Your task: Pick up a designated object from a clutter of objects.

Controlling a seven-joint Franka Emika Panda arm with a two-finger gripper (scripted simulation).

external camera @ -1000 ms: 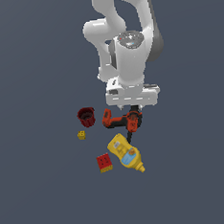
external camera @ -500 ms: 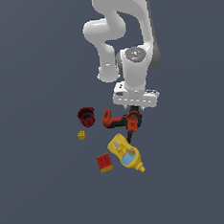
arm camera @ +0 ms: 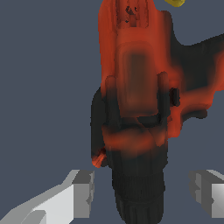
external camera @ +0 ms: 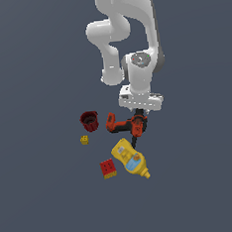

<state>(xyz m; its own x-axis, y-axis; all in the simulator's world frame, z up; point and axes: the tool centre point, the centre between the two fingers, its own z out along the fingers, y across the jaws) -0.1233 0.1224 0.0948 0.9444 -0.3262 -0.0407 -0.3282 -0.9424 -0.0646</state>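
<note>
Lower than it was 1 second ago, the white Panda arm has brought its gripper (external camera: 139,117) down until it sits right over the cordless power drill (external camera: 126,125), while none of the objects on the dark grey floor (external camera: 46,203) have shifted. From the wrist camera, the drill (arm camera: 138,100) fills most of the picture, its red-orange body and black parts lying lengthwise between the 2 grey fingers (arm camera: 83,192), which stand spread wide apart, 1 on each side of the drill's dark ribbed end, with a gap of bare floor between each pad and the drill, so neither finger touches it. In the exterior view the fingers themselves are too small to make out against the drill. Beyond the drill on the exterior view's left stands a dark red cup (external camera: 89,120), upright and just beside the drill's red battery base. A tiny yellow block (external camera: 84,139) lies a little below the cup. A yellow mustard bottle (external camera: 129,159) lies on its side just past the fingertips, on the near side of the drill, with its cap pointing toward the exterior view's lower right. A red block (external camera: 108,168) rests next to the bottle on the exterior view's left.
</note>
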